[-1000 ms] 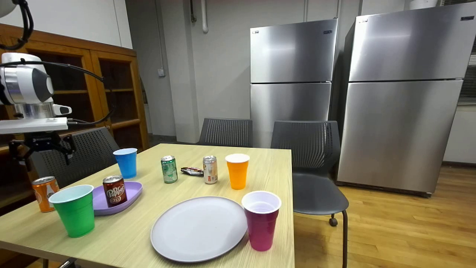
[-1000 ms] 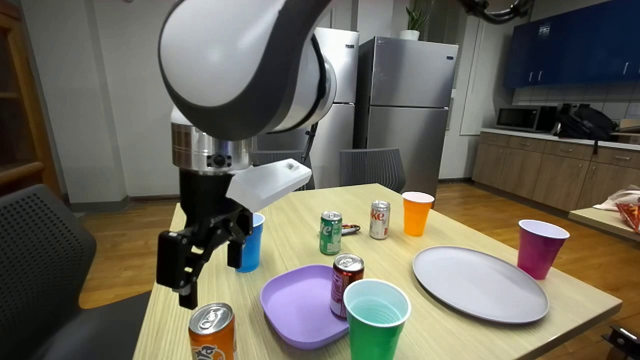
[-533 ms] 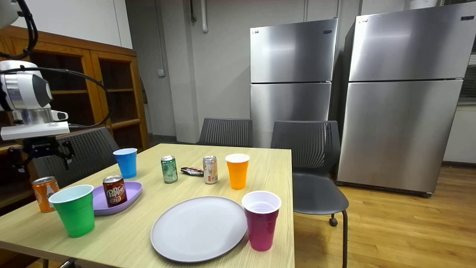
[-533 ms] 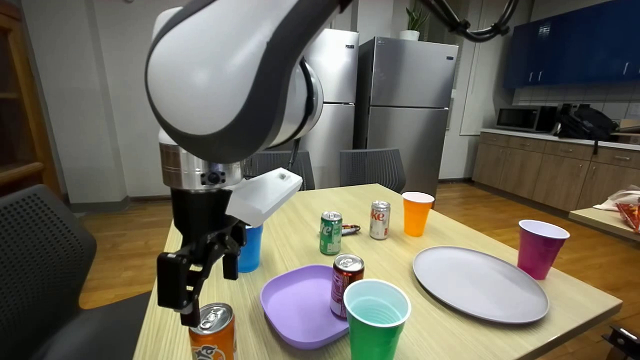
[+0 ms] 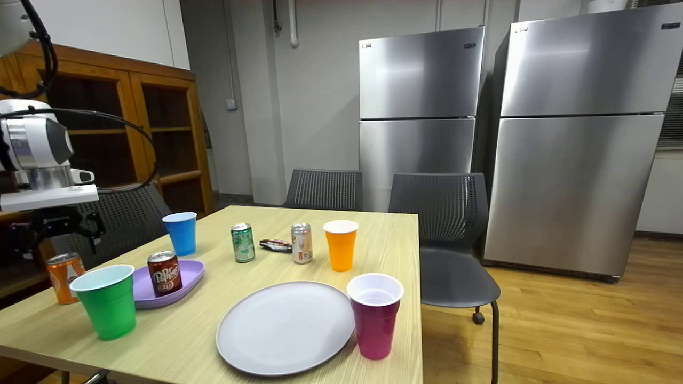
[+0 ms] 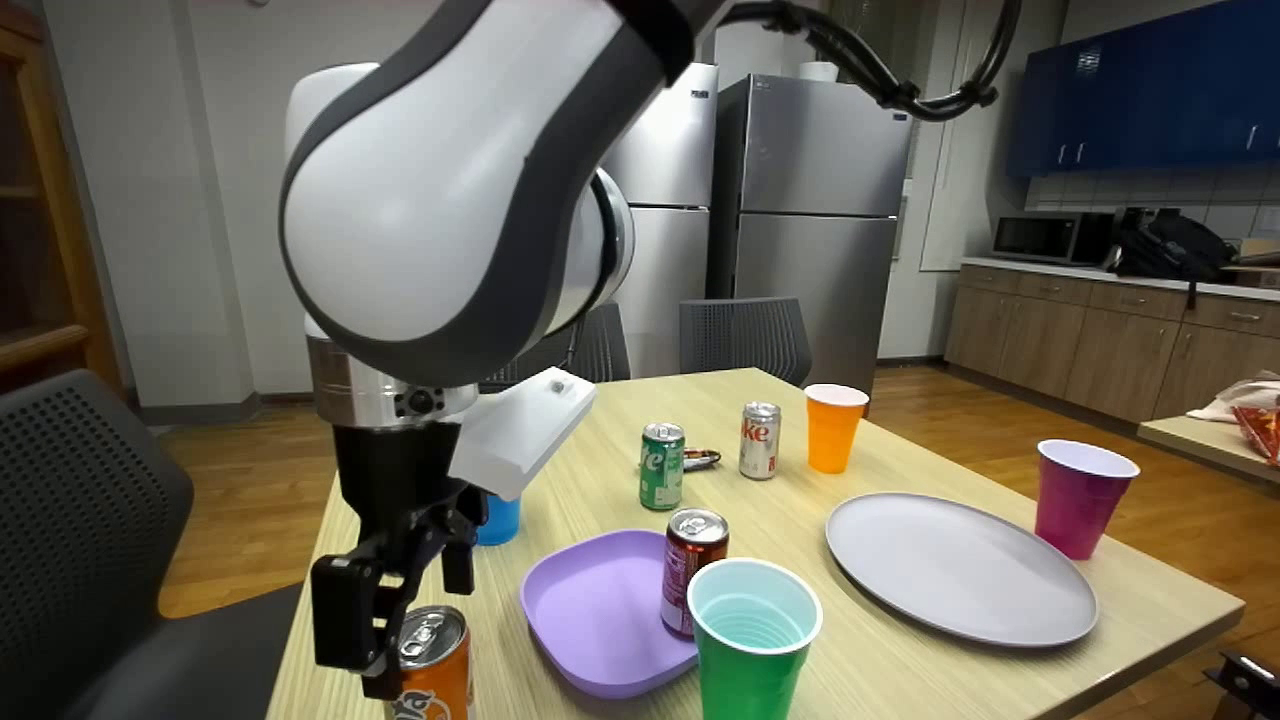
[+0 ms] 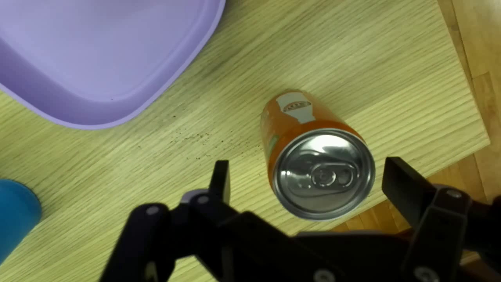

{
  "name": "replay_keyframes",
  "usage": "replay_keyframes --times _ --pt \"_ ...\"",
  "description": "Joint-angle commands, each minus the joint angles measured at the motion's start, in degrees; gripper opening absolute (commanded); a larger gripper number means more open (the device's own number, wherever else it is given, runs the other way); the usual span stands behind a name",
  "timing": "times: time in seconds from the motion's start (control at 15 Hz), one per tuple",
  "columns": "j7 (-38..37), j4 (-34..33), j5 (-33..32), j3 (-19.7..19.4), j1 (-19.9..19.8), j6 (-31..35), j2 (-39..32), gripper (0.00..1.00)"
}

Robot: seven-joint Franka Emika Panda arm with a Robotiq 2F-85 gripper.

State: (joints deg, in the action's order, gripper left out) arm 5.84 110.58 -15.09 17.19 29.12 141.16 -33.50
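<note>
My gripper [image 7: 307,168] is open and empty, pointing down over an orange soda can [image 7: 297,111]. In the wrist view the can's silver lid lies between the two fingers, nearer the right finger, with a gap on each side. The can stands upright near the table's corner. In an exterior view one finger of the gripper [image 6: 420,632] overlaps the left side of the can [image 6: 437,675]. In an exterior view the gripper [image 5: 61,248] is above and behind the can [image 5: 63,282]. A purple plate [image 7: 105,51] lies beside the can.
A dark red can [image 6: 694,575] stands on the purple plate's edge. A green cup [image 6: 752,660] stands next to it. A blue cup [image 5: 183,237], a green can [image 5: 243,245], a silver can [image 5: 302,248], an orange cup [image 5: 341,250], a grey plate [image 5: 285,325] and a magenta cup [image 5: 375,325] are on the table.
The arm and gripper have moved down toward the orange can; in an exterior view the gripper's finger now overlaps the can. The fingers stay open. The objects on the table have not moved.
</note>
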Motion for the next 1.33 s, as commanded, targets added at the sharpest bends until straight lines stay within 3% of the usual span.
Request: replay_keyframes --times 0.0,0.13,0.2,0.27,0.4,0.67,1.27 --pt "-0.44 -2.07 -1.93 -0.87 1.37 -1.78 -1.16 1.00" --pt "-0.39 -2.04 -1.99 -0.85 1.40 -1.76 -1.18 1.00" --pt "-0.49 -1.95 -2.19 -0.92 1.48 -1.49 -1.07 0.94" --pt "-0.51 -1.94 -2.30 -0.94 1.52 -1.41 -1.02 0.72" --pt "-0.61 -2.08 -2.35 -0.95 1.61 -1.52 -0.96 0.67" --pt "-0.64 -2.28 -2.38 -0.94 1.75 -1.60 -0.78 0.38" --pt "-1.18 -2.02 -0.36 -1.37 -0.67 -1.60 2.25 0.38"
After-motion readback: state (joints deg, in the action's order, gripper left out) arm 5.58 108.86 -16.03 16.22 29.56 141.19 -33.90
